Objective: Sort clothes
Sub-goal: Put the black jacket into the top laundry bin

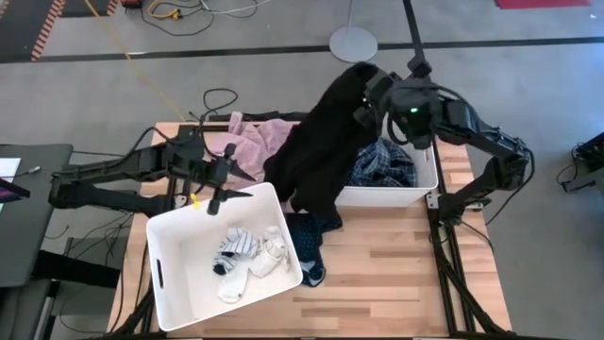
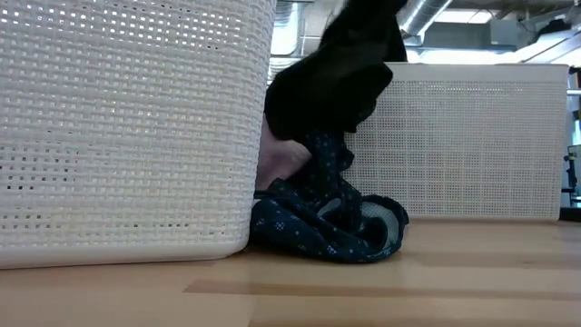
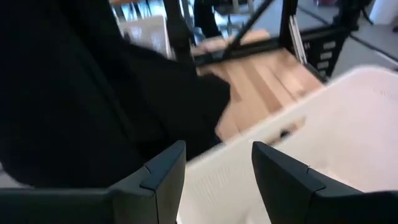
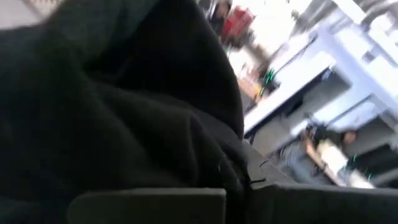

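My right gripper point(image 1: 371, 94) is raised over the table's far side and shut on the large black garment point(image 1: 321, 142), which covers the left of the right wrist view point(image 4: 124, 106). My left gripper point(image 1: 223, 181) is open and empty over the far rim of the near white bin point(image 1: 179, 283); its fingers also show in the left wrist view point(image 3: 217, 171). Small white and striped socks point(image 1: 247, 258) lie in that bin. The pink garment point(image 1: 253, 142) lies at the far left. The blue-white plaid shirt point(image 1: 387, 165) lies in the far bin point(image 1: 429, 179). The dark blue patterned piece point(image 2: 327, 218) lies on the table between the bins. My right gripper holds the black garment by its upper end point(image 1: 357, 83), coming level from the table's right. The cloth itself hides the fingers. The garment hangs slack below the gripper toward the table's near left, and its lower end point(image 1: 307, 194) drapes over the clothes by the far bin.
The two white bins take up most of the table's left and far right. Bare wood point(image 1: 396, 274) lies at the near right. The black garment hangs close beside my left gripper point(image 3: 93, 93). Cables and a lamp base point(image 1: 352, 42) are on the floor beyond.
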Controlling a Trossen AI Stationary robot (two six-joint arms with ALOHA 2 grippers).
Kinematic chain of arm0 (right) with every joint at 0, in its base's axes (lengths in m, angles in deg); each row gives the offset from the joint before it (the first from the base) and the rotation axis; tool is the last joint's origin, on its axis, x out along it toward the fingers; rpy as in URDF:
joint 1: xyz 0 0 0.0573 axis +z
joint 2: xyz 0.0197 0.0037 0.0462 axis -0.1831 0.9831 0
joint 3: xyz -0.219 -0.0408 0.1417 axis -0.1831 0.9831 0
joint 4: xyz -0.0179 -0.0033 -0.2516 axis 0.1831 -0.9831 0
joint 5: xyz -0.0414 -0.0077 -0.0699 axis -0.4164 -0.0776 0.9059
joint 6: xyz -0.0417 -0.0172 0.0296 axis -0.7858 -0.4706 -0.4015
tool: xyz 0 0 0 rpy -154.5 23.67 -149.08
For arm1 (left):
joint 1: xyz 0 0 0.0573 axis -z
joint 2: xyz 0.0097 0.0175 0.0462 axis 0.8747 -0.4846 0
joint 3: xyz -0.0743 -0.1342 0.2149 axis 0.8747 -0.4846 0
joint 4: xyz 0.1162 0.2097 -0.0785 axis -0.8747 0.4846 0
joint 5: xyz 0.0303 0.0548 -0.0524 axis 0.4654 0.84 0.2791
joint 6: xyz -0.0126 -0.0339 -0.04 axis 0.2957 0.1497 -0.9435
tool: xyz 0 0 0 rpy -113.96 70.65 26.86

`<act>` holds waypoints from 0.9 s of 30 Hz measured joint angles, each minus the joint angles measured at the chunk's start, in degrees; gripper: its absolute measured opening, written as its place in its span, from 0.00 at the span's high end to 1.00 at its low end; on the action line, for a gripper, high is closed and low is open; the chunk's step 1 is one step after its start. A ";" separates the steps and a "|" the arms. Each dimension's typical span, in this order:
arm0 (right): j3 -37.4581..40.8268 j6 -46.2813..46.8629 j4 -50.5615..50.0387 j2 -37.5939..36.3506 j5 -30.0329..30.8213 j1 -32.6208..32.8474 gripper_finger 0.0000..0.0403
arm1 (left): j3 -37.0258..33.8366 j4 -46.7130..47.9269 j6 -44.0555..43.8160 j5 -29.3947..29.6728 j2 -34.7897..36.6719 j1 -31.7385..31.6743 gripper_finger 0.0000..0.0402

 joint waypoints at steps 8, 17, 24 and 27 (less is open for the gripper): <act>0.04 28.72 -30.84 2.63 -17.19 -6.09 0.96 | -0.28 -5.42 1.27 1.24 -5.09 -0.02 0.55; 0.04 36.35 -41.14 6.55 -20.77 -4.71 0.76 | -0.25 -15.19 4.92 8.15 -16.36 -0.19 0.55; 0.04 38.19 -40.22 6.27 -20.77 0.60 0.39 | 1.85 -18.88 6.56 10.10 -25.14 -3.68 0.55; 0.04 39.54 -40.46 5.59 -20.74 2.77 0.28 | 3.79 -19.51 6.02 8.87 -28.70 -5.18 0.55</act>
